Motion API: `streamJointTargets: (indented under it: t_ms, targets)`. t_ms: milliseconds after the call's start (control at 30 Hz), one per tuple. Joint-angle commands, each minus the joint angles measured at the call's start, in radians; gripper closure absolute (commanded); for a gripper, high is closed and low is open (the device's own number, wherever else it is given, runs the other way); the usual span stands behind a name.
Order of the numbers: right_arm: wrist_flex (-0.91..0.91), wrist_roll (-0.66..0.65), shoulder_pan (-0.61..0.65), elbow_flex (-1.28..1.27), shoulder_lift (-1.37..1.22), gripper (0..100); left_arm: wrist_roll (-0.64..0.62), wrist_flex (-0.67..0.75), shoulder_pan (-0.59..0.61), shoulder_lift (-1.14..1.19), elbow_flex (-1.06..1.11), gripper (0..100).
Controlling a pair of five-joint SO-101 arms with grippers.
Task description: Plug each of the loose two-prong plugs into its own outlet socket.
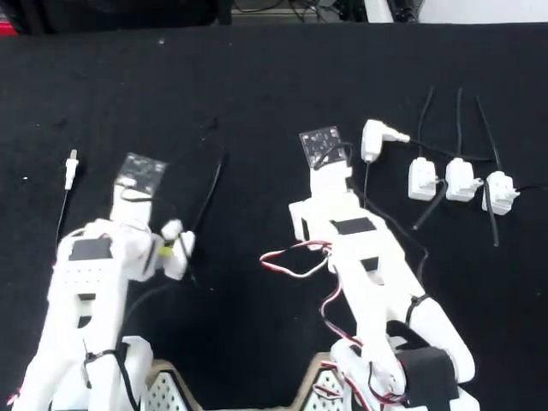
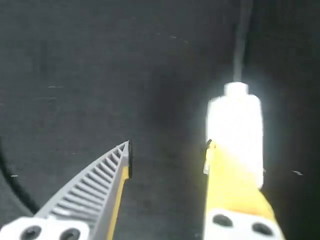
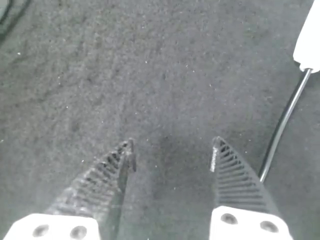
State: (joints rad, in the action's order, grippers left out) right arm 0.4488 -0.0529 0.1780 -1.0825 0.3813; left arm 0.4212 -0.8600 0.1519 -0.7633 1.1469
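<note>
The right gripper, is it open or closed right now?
Open. On the right gripper, the fingertips stand well apart, with bare black table cover between them.

A black cloth (image 1: 257,86) lies spread, dark cables (image 1: 295,7) past its far edge.

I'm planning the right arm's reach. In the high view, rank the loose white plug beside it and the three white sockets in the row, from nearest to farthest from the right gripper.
From the right gripper:
1. The loose white plug, just to its right.
2. The near-end socket, the row's closest end.
3. The middle socket.
4. The far-end socket, farthest right.
</note>
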Motion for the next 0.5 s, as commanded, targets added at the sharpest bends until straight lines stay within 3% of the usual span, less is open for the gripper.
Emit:
streamJointTargets:
  t_ms: [0,167,333,467]
  targets:
    - [-0.023,-0.002,-0.037,0.015,0.042,77.6,-0.109,-0.038,-0.165,-0.025,-0.021,75]
    - [-0.023,-0.002,-0.049,0.015,0.039,77.6,-0.193,-0.028,-0.338,-0.025,-0.070,75]
    - [-0.023,-0.002,-0.049,0.015,0.038,77.6,-0.196,-0.068,-0.334,-0.025,-0.216,75]
    - [-0.023,-0.002,-0.051,0.015,0.039,77.6,-0.222,0.000,-0.325,0.005,-0.268,75]
